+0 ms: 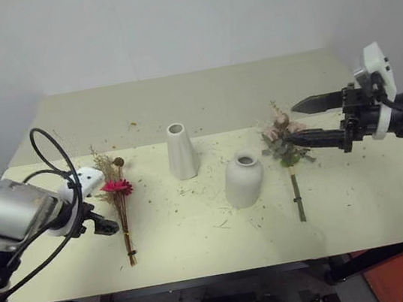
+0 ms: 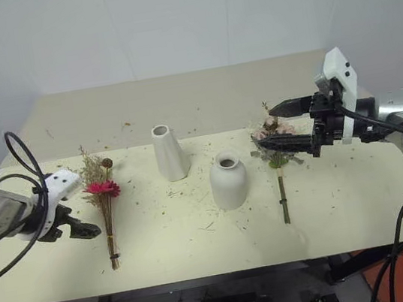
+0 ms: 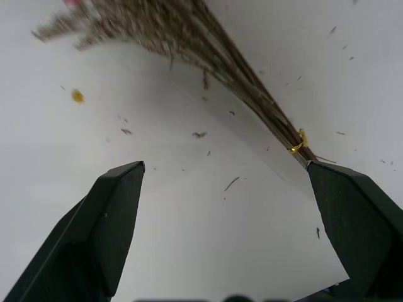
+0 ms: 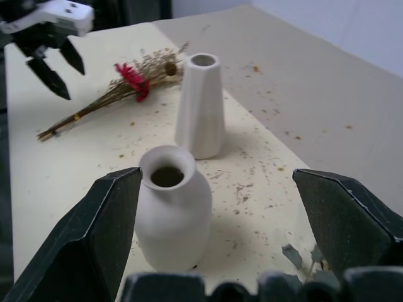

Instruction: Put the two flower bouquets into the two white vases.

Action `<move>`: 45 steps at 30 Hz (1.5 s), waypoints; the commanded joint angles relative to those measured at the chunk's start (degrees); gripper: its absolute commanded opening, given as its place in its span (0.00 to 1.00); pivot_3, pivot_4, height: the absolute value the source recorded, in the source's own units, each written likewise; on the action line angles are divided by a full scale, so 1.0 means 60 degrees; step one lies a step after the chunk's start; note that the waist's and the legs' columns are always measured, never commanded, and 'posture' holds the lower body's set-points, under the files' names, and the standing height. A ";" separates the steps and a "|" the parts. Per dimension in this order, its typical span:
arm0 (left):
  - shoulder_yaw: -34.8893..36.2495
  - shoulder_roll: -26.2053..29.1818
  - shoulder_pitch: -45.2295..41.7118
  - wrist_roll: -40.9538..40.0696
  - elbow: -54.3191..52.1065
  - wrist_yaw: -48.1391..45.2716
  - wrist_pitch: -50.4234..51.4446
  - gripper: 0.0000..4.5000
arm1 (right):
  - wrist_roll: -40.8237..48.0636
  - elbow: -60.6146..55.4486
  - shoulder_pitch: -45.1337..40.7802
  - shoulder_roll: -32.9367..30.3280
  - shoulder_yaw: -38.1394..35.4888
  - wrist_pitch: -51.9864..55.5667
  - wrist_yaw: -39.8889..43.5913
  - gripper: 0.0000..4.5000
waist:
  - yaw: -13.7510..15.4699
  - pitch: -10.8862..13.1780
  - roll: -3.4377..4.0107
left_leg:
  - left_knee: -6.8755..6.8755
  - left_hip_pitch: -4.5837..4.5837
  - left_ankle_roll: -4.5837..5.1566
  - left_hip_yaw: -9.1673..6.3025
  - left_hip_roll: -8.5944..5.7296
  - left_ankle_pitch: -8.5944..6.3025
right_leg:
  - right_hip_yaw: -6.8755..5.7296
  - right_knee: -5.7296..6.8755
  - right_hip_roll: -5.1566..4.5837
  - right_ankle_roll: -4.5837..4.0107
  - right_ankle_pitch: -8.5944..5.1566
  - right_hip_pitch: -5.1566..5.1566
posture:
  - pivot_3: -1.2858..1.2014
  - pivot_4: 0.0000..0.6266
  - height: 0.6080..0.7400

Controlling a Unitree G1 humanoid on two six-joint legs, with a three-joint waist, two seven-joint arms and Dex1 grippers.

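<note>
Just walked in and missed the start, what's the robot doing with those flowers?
Nothing is picked up yet. Both bouquets lie flat on the table and both white vases, the tall vase and the round vase, stand empty. The left end effector, open, hangs beside the dried-grass bouquet; the right end effector, open, hovers over the rose bouquet.

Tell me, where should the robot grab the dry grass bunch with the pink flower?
Probably low on the stems of the dry grass bunch, near the tie, coming from above with the left gripper. It lies flat on the table, and the stems are thin there.
</note>
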 commanded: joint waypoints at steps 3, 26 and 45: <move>-0.0294 -0.0790 -0.0381 0.0259 0.1103 0.0533 -0.0094 0.99 | -0.0299 0.0276 -0.0464 -0.0146 0.0086 -0.0749 0.0593 1.00 | 0.0015 0.0000 0.0000 | 0.0000 -0.0005 0.0000 0.0000 -0.0005 0.0000 | 0.0000 -0.0003 -0.0006 0.0000 0.0000 -0.0003 | 0.52 0.24 1.00; 0.0736 -0.1298 -0.1385 -0.0704 0.1224 0.1482 0.0039 0.54 | 0.0046 -0.0102 0.0020 -0.0213 -0.0282 -0.0581 0.0439 1.00 | 0.0162 -0.0002 0.0002 | 0.0011 -0.0109 -0.0018 -0.0004 -0.0009 0.0010 | 0.0008 0.0028 -0.0017 -0.0008 0.0006 -0.0129 | 0.52 0.24 1.00; 0.2691 -0.5334 -0.3286 -0.5378 0.5149 1.0086 0.0039 0.94 | 0.0272 -0.0533 0.0421 -0.0028 -0.0568 -0.0446 0.0015 1.00 | 0.0276 -0.0005 0.0000 | 0.0026 -0.0127 -0.0042 -0.0002 -0.0018 0.0025 | 0.0016 0.0024 -0.0028 0.0000 0.0036 -0.0149 | 0.52 0.24 1.00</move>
